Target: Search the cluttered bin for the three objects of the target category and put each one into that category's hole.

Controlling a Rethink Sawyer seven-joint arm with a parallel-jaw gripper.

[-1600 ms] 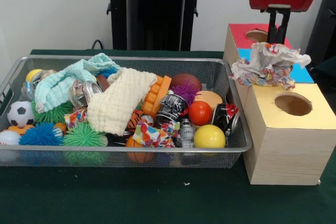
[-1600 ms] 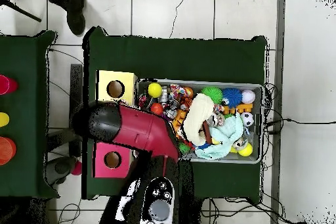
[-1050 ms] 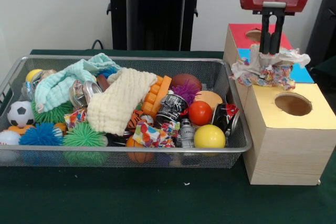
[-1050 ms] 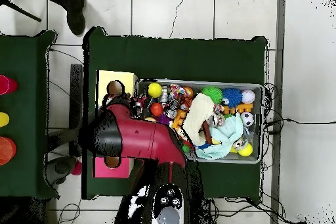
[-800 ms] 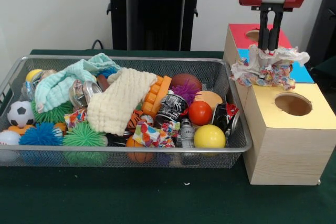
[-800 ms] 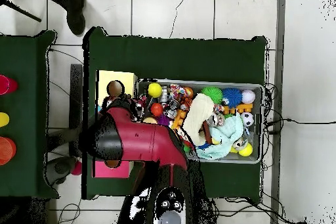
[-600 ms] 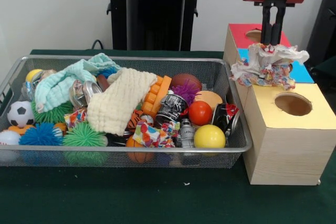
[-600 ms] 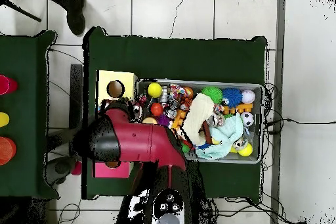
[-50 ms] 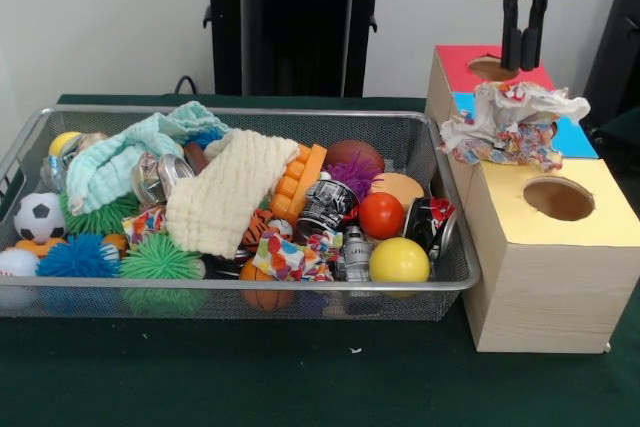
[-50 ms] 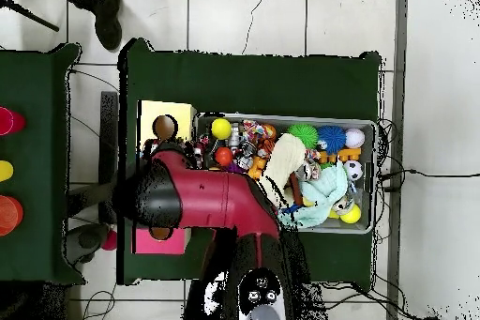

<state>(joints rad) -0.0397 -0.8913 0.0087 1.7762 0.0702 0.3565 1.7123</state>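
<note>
Your gripper (image 9: 524,52) hangs empty, fingers closed, clear above the crumpled patterned cloth (image 9: 512,123) that lies on the box's (image 9: 545,277) blue section, hiding its hole, while the arm's top is cut off

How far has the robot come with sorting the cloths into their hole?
One patterned cloth lies bunched on the blue section of the box, not visibly down the hole. The gripper hangs above it, holding nothing. The cream cloth and mint cloth remain in the bin.
</note>
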